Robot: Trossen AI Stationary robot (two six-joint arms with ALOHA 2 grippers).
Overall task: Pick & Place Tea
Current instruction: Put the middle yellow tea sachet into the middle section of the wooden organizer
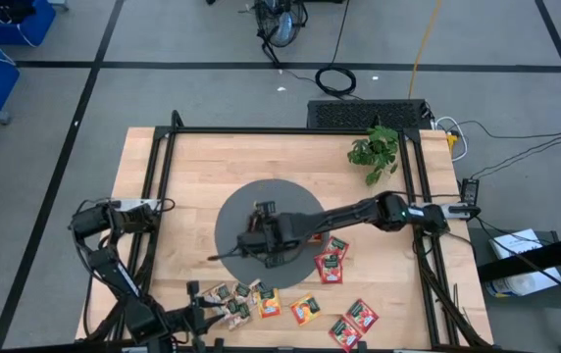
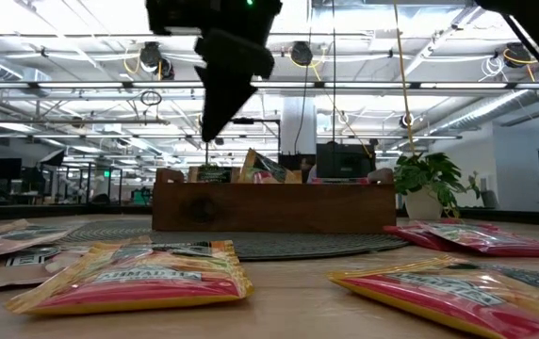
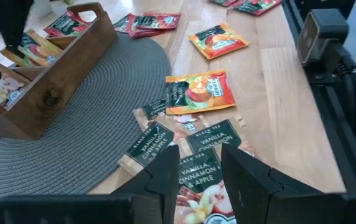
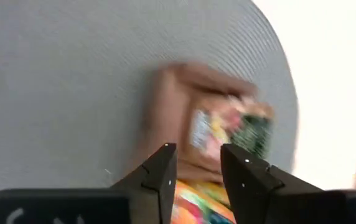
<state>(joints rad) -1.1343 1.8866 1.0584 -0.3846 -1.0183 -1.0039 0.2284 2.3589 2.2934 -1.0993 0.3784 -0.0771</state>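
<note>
While the right gripper [image 1: 266,235] hangs over the wooden tray [image 1: 261,238] on the round grey mat [image 1: 233,214], its jaws stand a little apart with nothing between them, so I judge it released; its wrist view looks past the fingers down on a tray compartment with a sachet in it and an orange one just beside. The tray already holds several sachets, their tops showing above its wall in the low view. Most of the tea [image 1: 305,310] lies flat on the table's near side: red sachets just off the mat's edge by the right arm, and a cluster of beige, orange and red ones along the near edge. The left gripper [image 3: 196,177] waits low at that edge, jaws open, with a beige vanilla sachet [image 3: 204,167] directly ahead of and partly under its fingers, its long axis running roughly along the gripper's reach and its label end pointing away toward the orange sachet [image 3: 198,92] beyond. The left arm is clearly nearer that cluster; the right arm is nearer the red sachets [image 1: 331,261] by the mat. The tray's long axis lies side to side across the mat.
</note>
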